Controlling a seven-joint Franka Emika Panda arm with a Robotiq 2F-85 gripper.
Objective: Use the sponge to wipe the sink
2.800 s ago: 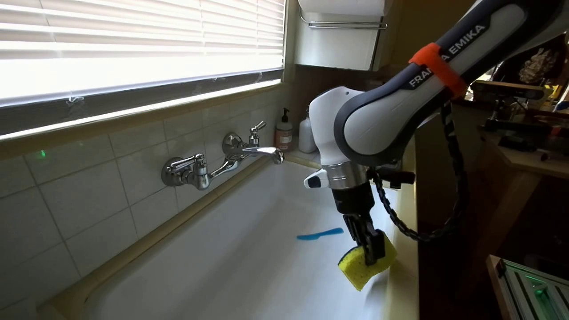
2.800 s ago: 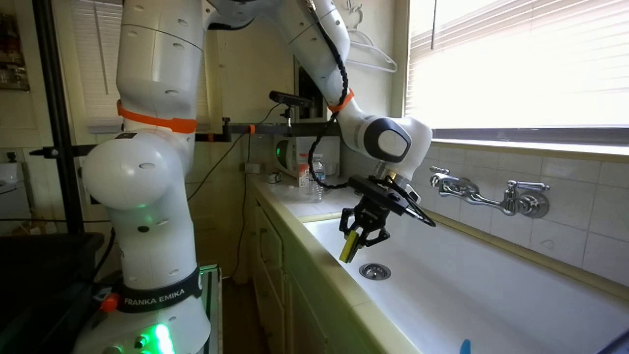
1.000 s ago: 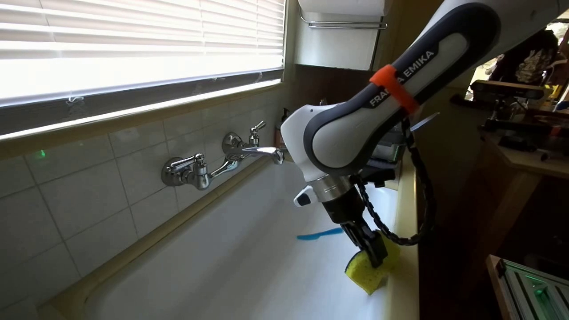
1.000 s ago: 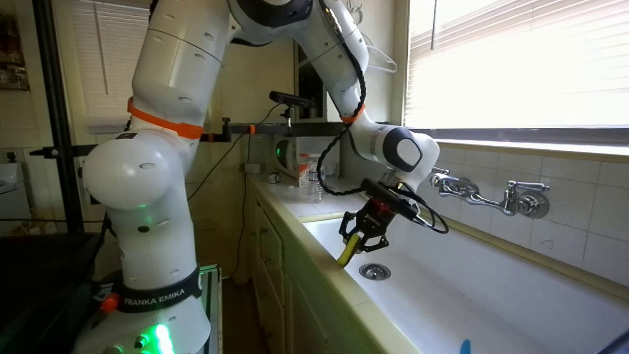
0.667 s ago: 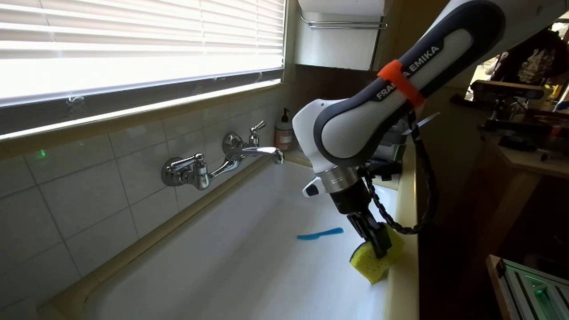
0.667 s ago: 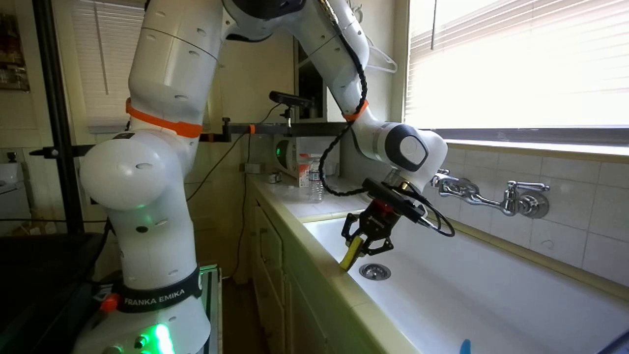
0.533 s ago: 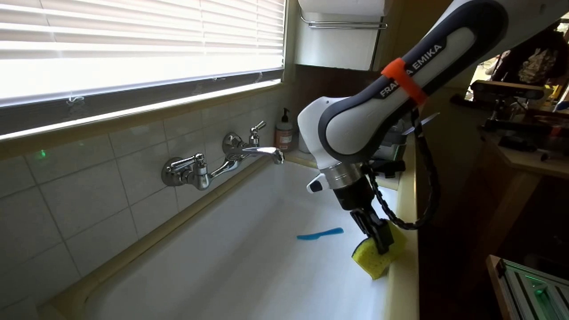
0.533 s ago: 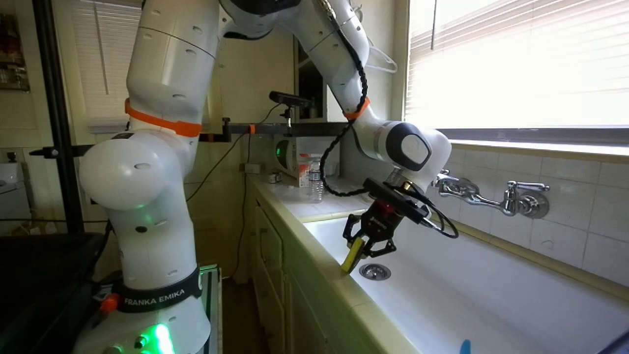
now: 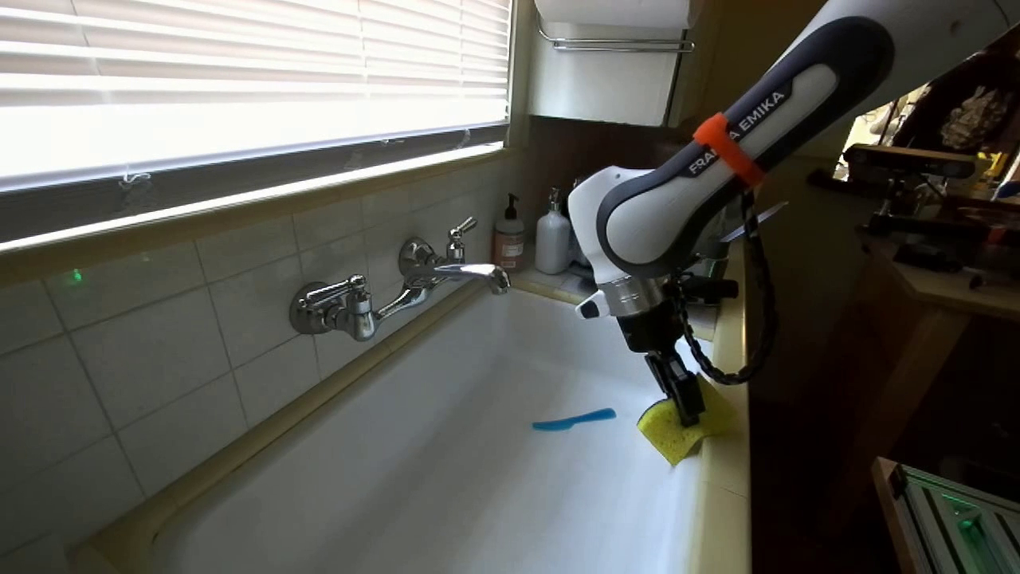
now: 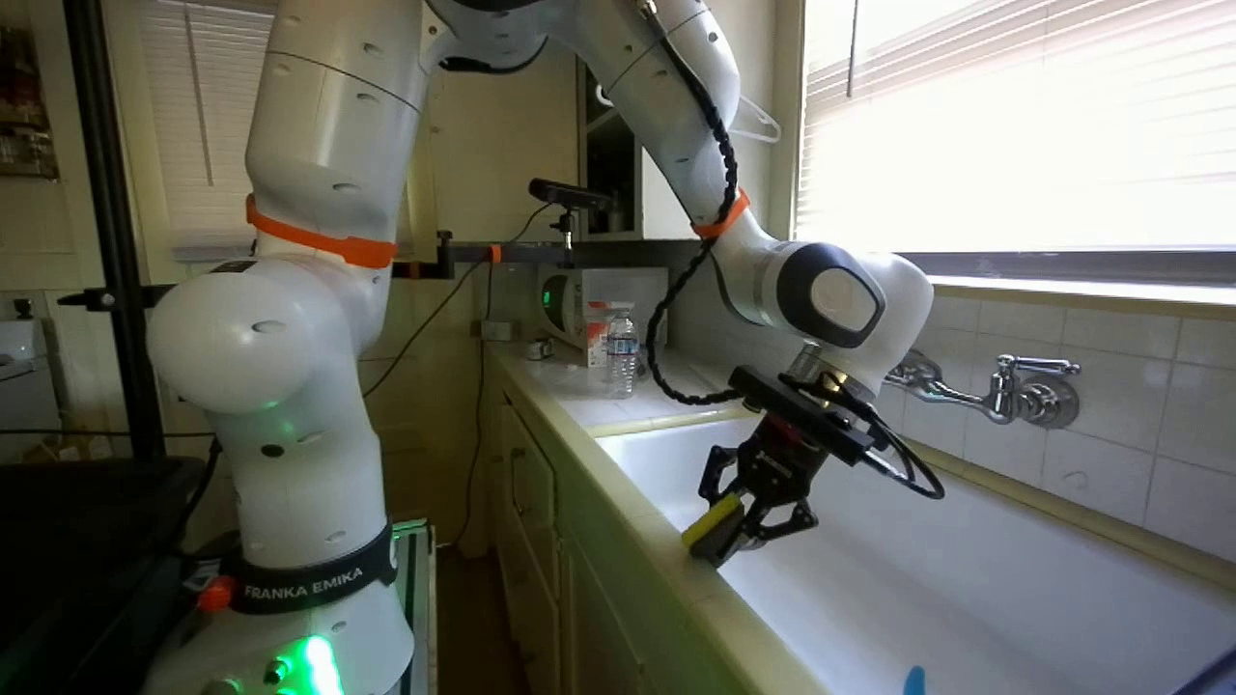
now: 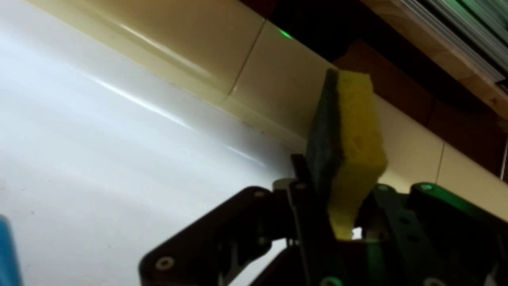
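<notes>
In an exterior view, from left to right: brightly lit white window blinds [image 9: 255, 72] hang above a wall of pale tiles [image 9: 143, 351]. A chrome faucet [image 9: 410, 298] with two handles is fixed to the tiles, its spout reaching over a long white sink [image 9: 446, 470]. Beyond the faucet, at the far end, a labelled pump bottle [image 9: 508, 243] and a white pump bottle [image 9: 551, 243] stand upright, side by side. Nearer, a bright blue, knife-shaped strip [image 9: 574, 420] lies on the basin floor. Right of it is the yellow sponge [image 9: 671, 438], pinched in the black gripper [image 9: 689, 414], which slants down from above. The sponge is tilted, one corner pointing into the basin and its outer part over the cream rim [image 9: 725, 510], seemingly against it. In the wrist view, the fingers [image 11: 313, 226] squeeze the sponge between them, its dark green scouring layer facing left and yellow foam right, one end jutting past the fingertips. Further right, the white and dark grey arm [image 9: 789, 119] slopes down from the upper right corner, wearing an orange band [image 9: 721, 143]. At the lower right edge, apart from the sink, is a metal frame [image 9: 952, 510] with a wooden border
</notes>
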